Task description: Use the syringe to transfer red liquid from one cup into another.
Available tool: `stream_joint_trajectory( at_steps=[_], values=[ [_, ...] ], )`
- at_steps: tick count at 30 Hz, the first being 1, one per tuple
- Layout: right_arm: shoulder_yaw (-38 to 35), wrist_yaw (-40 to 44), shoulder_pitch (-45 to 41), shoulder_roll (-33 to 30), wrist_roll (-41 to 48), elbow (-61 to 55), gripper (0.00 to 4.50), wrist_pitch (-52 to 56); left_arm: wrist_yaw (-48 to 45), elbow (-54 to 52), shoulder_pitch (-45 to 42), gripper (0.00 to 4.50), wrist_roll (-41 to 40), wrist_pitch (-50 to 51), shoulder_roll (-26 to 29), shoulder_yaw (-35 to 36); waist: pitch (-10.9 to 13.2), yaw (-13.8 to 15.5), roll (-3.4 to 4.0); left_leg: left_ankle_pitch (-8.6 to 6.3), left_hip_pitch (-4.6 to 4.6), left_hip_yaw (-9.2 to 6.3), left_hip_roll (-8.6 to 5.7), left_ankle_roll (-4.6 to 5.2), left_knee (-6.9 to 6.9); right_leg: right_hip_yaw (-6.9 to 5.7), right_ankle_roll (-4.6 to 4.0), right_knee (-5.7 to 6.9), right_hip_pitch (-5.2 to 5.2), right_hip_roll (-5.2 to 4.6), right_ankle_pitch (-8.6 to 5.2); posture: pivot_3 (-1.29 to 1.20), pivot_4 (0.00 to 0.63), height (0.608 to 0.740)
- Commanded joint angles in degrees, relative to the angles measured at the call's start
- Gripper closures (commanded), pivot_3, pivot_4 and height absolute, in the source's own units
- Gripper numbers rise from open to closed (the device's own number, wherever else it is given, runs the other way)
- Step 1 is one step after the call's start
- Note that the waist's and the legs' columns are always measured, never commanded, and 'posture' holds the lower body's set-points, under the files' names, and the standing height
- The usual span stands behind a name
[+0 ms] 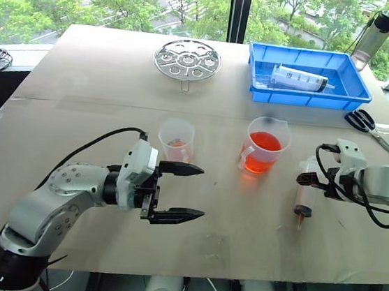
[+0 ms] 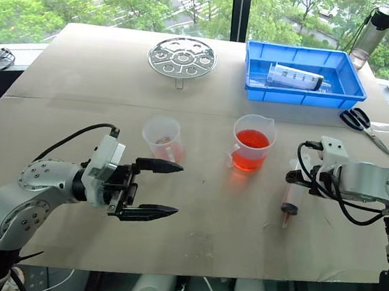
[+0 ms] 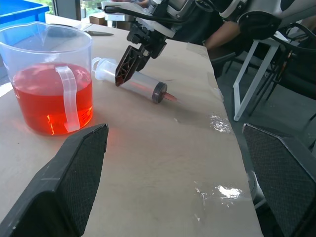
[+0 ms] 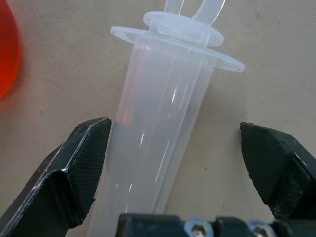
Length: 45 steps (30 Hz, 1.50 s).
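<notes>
Now our right gripper (image 4: 175, 148), jaws wide, straddles the syringe (image 1: 304, 197) lying flat right of the beaker (image 1: 265, 145); an off-centre close could roll it away. Left gripper (image 1: 189, 193) waits wide open.

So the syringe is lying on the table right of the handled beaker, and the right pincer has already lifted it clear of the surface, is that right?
Not quite. The syringe does lie on the table right of the handled beaker, but the right pincer has not lifted it. The right wrist view shows its fingers open on either side of the barrel, which rests flat on the surface.
</notes>
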Motion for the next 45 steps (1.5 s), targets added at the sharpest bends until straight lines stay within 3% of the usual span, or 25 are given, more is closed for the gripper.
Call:
stream_joint_trajectory(
  at_steps=[1, 4, 5, 6, 14, 18, 21, 25, 29, 33, 40, 45],
  values=[
    [1.24, 1.33, -1.15, -1.37, 0.97, 1.04, 1.19, 1.94, 0.48, -2.6, 0.58, 0.0, -0.87, -0.25, 0.27, 1.01, 0.0, 0.02, 0.0, 0.0, 0.0, 0.0, 0.0, 0.01, 0.0, 0.0, 0.0, 0.0, 0.0, 0.0, 0.0, 0.0, 0.15, 0.74],
    [3.28, 4.19, -1.27, -3.05, 0.97, 0.81, 2.55, 3.68, 0.87, -2.9, 1.05, 0.0, -0.92, -0.23, 0.3, 1.19, 0.0, 0.16, 0.0, -0.01, -0.01, -0.02, 0.0, 0.01, 0.0, -0.02, 0.0, -0.01, 0.0, 0.0, 0.0, 0.0, 0.15, 0.74],
    [3.75, 4.91, -1.3, -3.5, 0.97, 0.7, 2.9, 3.87, 0.96, -2.96, 1.13, 0.0, -0.95, -0.26, 0.32, 1.19, 0.0, 0.13, -0.01, -0.01, -0.02, -0.02, 0.0, 0.02, 0.0, -0.03, 0.0, -0.03, 0.0, 0.0, 0.0, 0.0, 0.15, 0.74],
    [4.35, 6.0, -1.31, -4.17, 0.97, 0.49, 2.97, 4.2, 1.08, -3.14, 1.34, 0.0, -1.01, -0.27, 0.36, 1.23, 0.0, 0.1, 0.0, -0.02, -0.01, -0.02, 0.0, 0.03, 0.0, -0.02, 0.0, -0.03, 0.0, 0.0, 0.0, 0.0, 0.15, 0.74],
    [5.39, 16.52, -0.01, -13.39, 0.97, -7.13, 2.98, 4.41, 1.67, -3.56, 2.35, 0.0, -1.19, -0.22, 0.45, 1.54, 0.06, 0.26, 0.09, -0.04, -0.05, -0.02, 0.0, 0.07, -0.01, -0.03, 0.0, -0.04, -0.03, -0.01, 0.0, 0.0, 0.15, 0.74],
    [-9.97, 27.8, 12.99, -18.85, 0.97, -22.49, 2.98, -0.52, 2.39, -3.11, 1.57, 0.0, -1.95, 0.6, 0.49, 2.06, 0.05, 0.36, 0.09, -0.05, -0.18, -0.07, 0.0, 0.07, -0.01, -0.09, 0.01, -0.07, -0.11, 0.0, 0.0, 0.0, 0.15, 0.74],
    [-19.48, 37.84, 20.11, -22.37, -2.49, -34.29, 2.98, 2.86, 2.21, -3.06, 1.87, 0.0, -2.17, 0.83, 0.67, 2.53, 0.06, 0.24, 0.15, -0.04, -0.3, -0.07, 0.02, 0.05, -0.02, -0.08, 0.03, -0.06, -0.21, -0.01, 0.01, 0.0, 0.15, 0.74],
    [-34.89, 49.62, 26.89, -16.52, -0.34, -42.46, 2.98, -5.22, 2.53, -2.34, 0.93, 0.0, -2.08, 1.14, 0.28, 2.0, -0.03, 0.15, -0.03, -0.05, -0.3, -0.04, 0.1, 0.06, 0.0, -0.03, 0.1, -0.04, -0.28, 0.07, 0.04, 0.0, 0.15, 0.74],
    [-41.01, 57.4, 26.43, -12.26, 0.85, -46.16, 2.98, -16.31, 2.59, -1.19, -0.74, 0.0, -1.86, 1.31, -0.05, 1.35, 0.0, 0.17, 0.01, -0.05, -0.21, 0.01, 0.08, 0.08, 0.08, 0.08, 0.18, -0.02, -0.22, 0.1, 0.09, 0.0, 0.15, 0.74],
    [-37.73, 54.68, 20.13, -11.91, -3.58, -47.57, 2.98, -25.4, 2.13, 0.55, -2.89, 0.0, -1.5, 1.18, -0.2, 0.74, 0.03, 0.12, 0.01, -0.06, 0.02, 0.01, 0.09, 0.09, 0.1, 0.17, 0.17, -0.01, -0.01, 0.16, 0.09, 0.0, 0.15, 0.74],
    [-28.81, 45.61, 4.89, -3.14, -15.77, -44.05, 2.98, -39.69, 3.23, 2.89, -6.2, 0.0, -0.78, 1.0, -1.03, 0.55, 0.04, 0.05, 0.01, 0.08, 0.04, 0.07, 0.1, -0.16, 0.12, 0.26, 0.15, 0.01, -0.01, 0.2, 0.1, 0.0, 0.15, 0.74],
    [-23.52, 42.75, -5.02, 1.36, -26.8, -39.1, 2.98, -43.67, 5.04, 3.54, -7.97, 0.0, -1.79, 2.38, -2.16, 1.42, 0.04, 0.15, 0.03, 0.09, -0.07, 0.13, 0.09, -0.17, 0.12, 0.3, 0.15, -0.01, -0.11, 0.19, 0.1, 0.0, 0.15, 0.74]
  ],
)
